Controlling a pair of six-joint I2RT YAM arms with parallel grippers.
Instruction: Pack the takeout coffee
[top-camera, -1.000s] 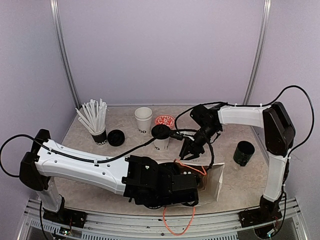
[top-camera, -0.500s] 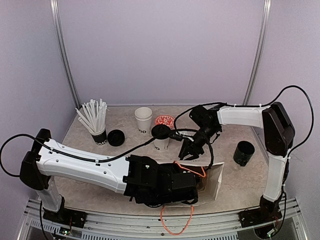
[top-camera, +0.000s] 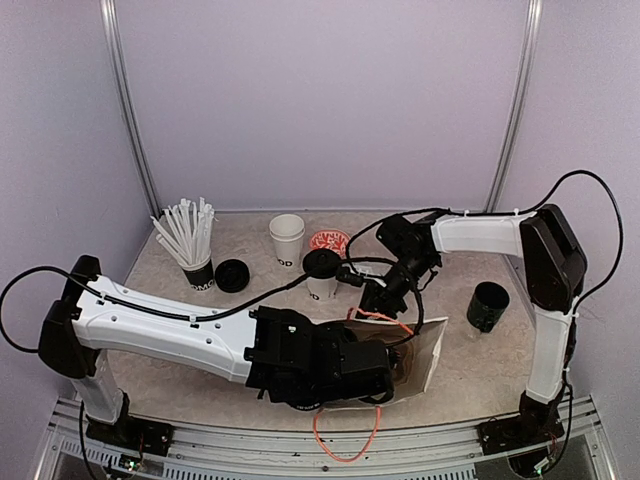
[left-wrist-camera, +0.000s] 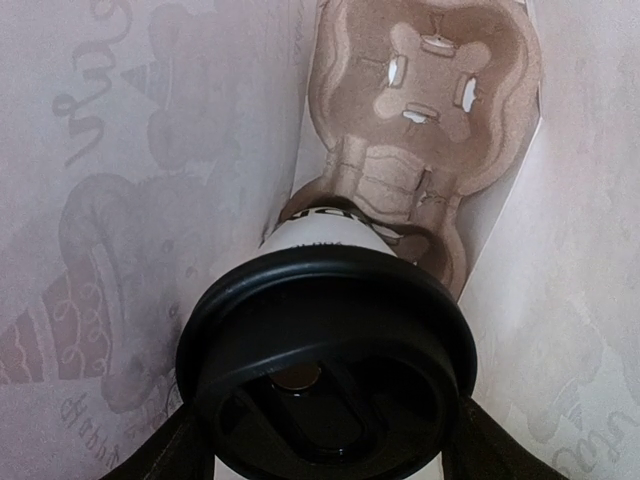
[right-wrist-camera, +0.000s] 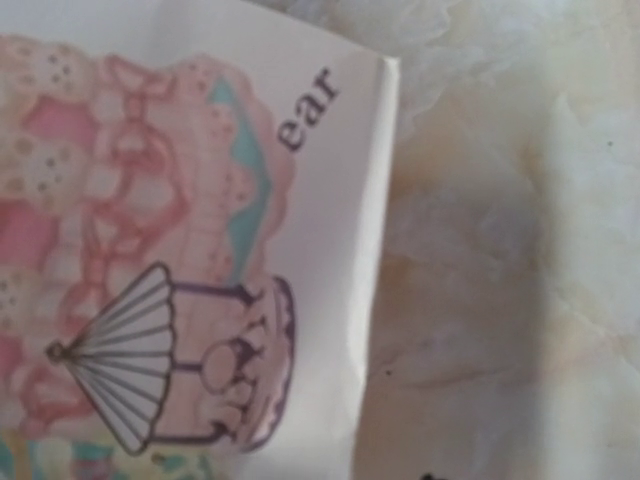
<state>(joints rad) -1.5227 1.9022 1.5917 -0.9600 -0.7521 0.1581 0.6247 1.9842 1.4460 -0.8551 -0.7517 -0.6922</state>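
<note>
One takeout coffee cup, white with a black lid, sits between my left gripper's dark fingers, which are shut on it. It hangs inside the white printed paper bag, above a brown cardboard cup carrier at the bag's bottom. In the top view my left gripper is buried in the bag's mouth. A second lidded cup stands on the table behind the bag. My right gripper is at the bag's upper edge by the orange handle; its jaws are hidden.
An open white cup, a loose black lid and a cup of white straws stand at the back left. A red patterned disc lies behind the lidded cup. A black pot stands to the right.
My left arm has stayed still with the cup in the bag, and the orange handle loop below has swung left. The right arm has barely moved.
</note>
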